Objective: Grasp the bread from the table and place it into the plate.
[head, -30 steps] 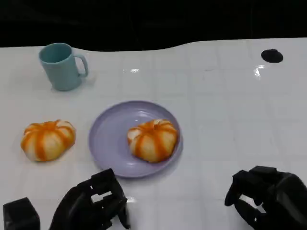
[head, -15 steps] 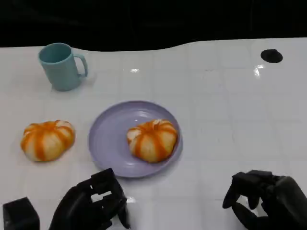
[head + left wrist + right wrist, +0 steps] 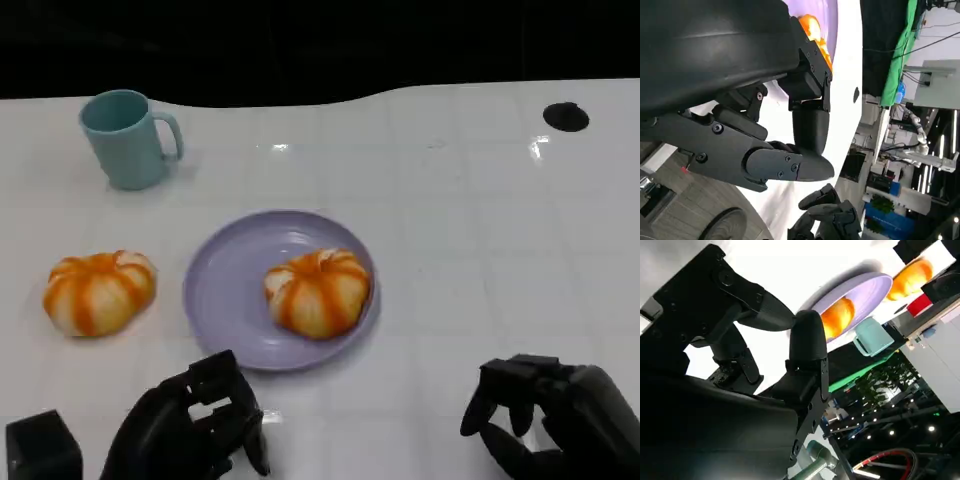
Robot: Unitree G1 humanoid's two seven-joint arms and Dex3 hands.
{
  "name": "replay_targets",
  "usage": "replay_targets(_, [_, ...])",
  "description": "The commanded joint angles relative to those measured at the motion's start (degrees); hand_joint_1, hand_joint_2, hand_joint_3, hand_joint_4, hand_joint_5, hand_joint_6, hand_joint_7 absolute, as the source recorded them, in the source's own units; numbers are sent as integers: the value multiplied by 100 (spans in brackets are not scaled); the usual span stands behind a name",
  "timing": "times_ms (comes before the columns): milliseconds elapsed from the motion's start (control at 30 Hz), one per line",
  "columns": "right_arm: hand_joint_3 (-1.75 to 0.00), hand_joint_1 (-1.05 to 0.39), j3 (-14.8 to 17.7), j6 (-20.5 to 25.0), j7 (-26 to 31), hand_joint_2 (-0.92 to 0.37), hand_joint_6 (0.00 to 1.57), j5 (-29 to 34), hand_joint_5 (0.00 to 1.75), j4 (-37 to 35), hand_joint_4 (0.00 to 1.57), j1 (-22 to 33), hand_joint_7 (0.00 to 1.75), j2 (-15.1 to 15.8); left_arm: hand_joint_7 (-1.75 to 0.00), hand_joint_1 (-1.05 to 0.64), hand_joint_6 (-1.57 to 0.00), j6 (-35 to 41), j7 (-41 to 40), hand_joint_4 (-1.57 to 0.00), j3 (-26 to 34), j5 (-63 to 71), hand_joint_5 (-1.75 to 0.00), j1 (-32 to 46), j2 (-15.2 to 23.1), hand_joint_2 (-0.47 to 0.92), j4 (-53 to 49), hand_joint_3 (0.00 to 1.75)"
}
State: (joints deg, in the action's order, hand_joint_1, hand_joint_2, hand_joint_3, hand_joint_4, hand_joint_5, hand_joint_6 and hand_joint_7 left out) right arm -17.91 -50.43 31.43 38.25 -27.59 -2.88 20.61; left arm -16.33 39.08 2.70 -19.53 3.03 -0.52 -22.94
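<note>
Directly ahead of me on the white table sits a lilac plate, and a round orange-striped bread lies on its right half. A second bread of the same kind rests on the bare table to the left of the plate, apart from its rim. Farther back on the left stands a teal mug, upright, handle to the right. A small dark round mark sits at the far right of the table. A black block shows at the lower left corner, beside my left hand. Nothing lies between either hand and the plate.

Compared with a second ago, my right hand has sunk lower toward the near edge and shifted slightly left; my left hand, the plate, both breads and the mug are where they were.

My left hand hangs just in front of the plate's near rim, fingers curled loosely and holding nothing. The bread on the table lies ahead and to the left of it, near but not touching. My right hand is low at the right, well apart from the plate, fingers curled inward around nothing. The right wrist view shows its fingers bare, with the plate and breads beyond them.
</note>
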Motion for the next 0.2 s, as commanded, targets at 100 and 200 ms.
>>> replay_targets(100, [-137, -18, 147, -79, -36, -28, 81, -43, 175, -15, 88, -20, 139, 33, -149, -60, -71, 63, 88, -78, 45, -93, -175, -29, 105, 83, -39, 36])
replay_targets(200, [-137, -18, 165, -116, -67, -28, 81, -67, 175, -54, 88, -27, 139, 32, -149, -60, -71, -48, 34, -78, 26, -19, -175, -33, 91, 84, -75, 36])
